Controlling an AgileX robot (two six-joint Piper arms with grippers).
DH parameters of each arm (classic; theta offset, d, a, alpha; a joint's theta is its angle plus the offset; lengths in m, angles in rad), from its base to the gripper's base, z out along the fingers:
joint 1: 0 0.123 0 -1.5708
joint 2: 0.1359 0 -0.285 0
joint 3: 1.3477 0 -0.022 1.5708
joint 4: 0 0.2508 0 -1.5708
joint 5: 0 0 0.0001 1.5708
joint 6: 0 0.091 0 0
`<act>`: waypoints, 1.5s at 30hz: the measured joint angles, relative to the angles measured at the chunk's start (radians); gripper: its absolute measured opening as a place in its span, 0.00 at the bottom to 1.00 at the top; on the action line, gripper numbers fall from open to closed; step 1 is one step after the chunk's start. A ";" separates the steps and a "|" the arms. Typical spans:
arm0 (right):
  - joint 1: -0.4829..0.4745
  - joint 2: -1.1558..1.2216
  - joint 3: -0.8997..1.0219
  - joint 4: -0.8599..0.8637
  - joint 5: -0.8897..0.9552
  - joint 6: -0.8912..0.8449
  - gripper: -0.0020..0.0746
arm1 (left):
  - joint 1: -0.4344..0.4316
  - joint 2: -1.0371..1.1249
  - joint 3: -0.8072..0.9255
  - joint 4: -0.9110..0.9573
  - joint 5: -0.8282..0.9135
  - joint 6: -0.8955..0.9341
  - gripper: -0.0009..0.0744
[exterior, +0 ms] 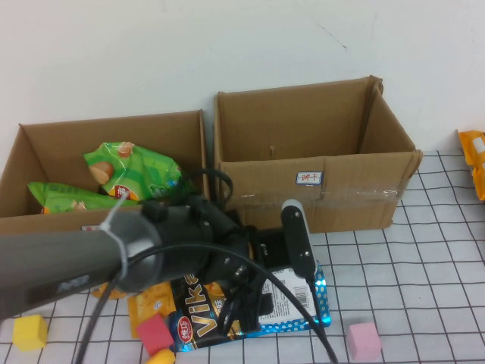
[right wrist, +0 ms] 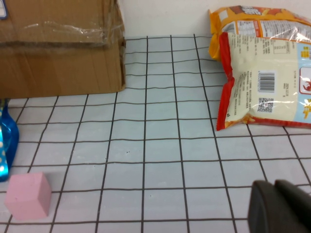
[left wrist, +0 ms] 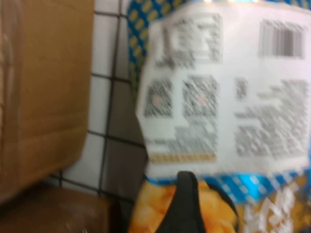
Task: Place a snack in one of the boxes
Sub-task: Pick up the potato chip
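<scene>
The gridded white table (exterior: 447, 250) bears two cardboard boxes (exterior: 318, 163), snack bags (exterior: 227, 318) and cubes (exterior: 364, 340).

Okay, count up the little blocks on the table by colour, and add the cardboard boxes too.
Yellow blocks: 2
Red block: 1
Pink block: 1
Cardboard boxes: 2
Total: 6
Left gripper is over the blue snack bag; right gripper, shut, is low over the grid table.
</scene>
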 joint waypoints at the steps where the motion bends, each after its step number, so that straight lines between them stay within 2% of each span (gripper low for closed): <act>1: 0.000 0.000 0.000 0.000 0.000 0.000 0.02 | 0.000 0.010 -0.003 0.009 -0.015 -0.010 0.73; 8: 0.000 0.000 0.000 0.017 0.000 0.000 0.02 | 0.000 0.102 -0.089 0.113 -0.059 -0.114 0.73; 17: 0.000 0.000 0.000 0.033 0.000 0.000 0.02 | 0.025 0.228 -0.229 0.134 -0.011 -0.240 0.73; 26: 0.000 0.000 0.000 0.043 0.000 0.000 0.02 | 0.075 0.247 -0.265 -0.024 0.101 -0.217 0.72; 29: 0.000 0.000 0.000 0.045 0.000 0.000 0.02 | 0.080 0.247 -0.265 -0.097 0.157 -0.132 0.64; 31: 0.000 0.000 0.000 0.044 0.000 0.000 0.02 | 0.081 0.247 -0.266 -0.134 0.189 -0.080 0.56; 38: 0.000 0.000 0.000 0.045 0.000 0.000 0.02 | 0.081 0.247 -0.271 -0.171 0.264 -0.036 0.13; 41: 0.000 0.000 0.000 0.048 0.000 0.000 0.02 | 0.081 0.247 -0.274 -0.180 0.289 -0.036 0.05; 45: 0.000 0.000 0.000 0.048 0.000 0.000 0.02 | 0.081 0.238 -0.276 -0.185 0.321 -0.036 0.03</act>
